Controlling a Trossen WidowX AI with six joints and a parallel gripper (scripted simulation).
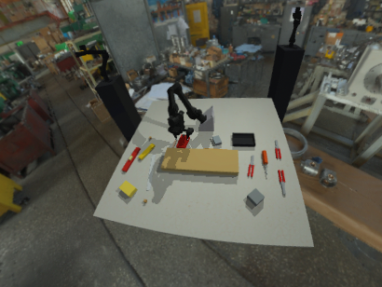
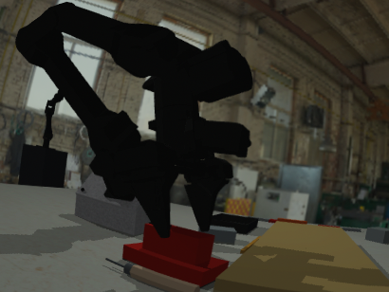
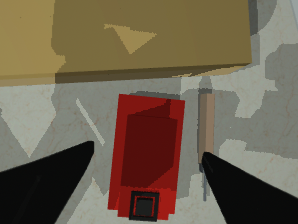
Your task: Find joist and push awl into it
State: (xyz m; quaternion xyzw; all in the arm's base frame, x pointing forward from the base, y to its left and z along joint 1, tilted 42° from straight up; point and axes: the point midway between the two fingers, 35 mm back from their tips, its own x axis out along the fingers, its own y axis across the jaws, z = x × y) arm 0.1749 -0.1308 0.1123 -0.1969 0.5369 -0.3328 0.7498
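Observation:
The red stud finder [image 1: 183, 142] [image 2: 177, 247] [image 3: 148, 150] lies on the table beside the panel's long edge. My gripper [image 1: 184, 135] [image 2: 184, 233] [image 3: 149, 151] is open and empty, pointing down, with its fingertips low on either side of the stud finder. The awl [image 2: 161, 279] [image 3: 207, 125] has a tan handle and thin metal tip and lies close beside the stud finder. One fingertip overlaps it in the wrist view. The tan floor panel [image 1: 200, 162] [image 2: 304, 251] [image 3: 150, 40] lies flat; the joist is hidden. The black tray [image 1: 243, 140] [image 2: 232, 223] looks empty.
A small grey block [image 1: 216, 140] lies between stud finder and tray. A grey wedge-shaped block [image 2: 109, 209] stands behind. A red level [image 1: 131, 159], yellow tool [image 1: 147, 151] and yellow block [image 1: 127, 188] lie left; an orange screwdriver [image 1: 265, 157], red-handled tools and another grey block [image 1: 255, 197] lie right.

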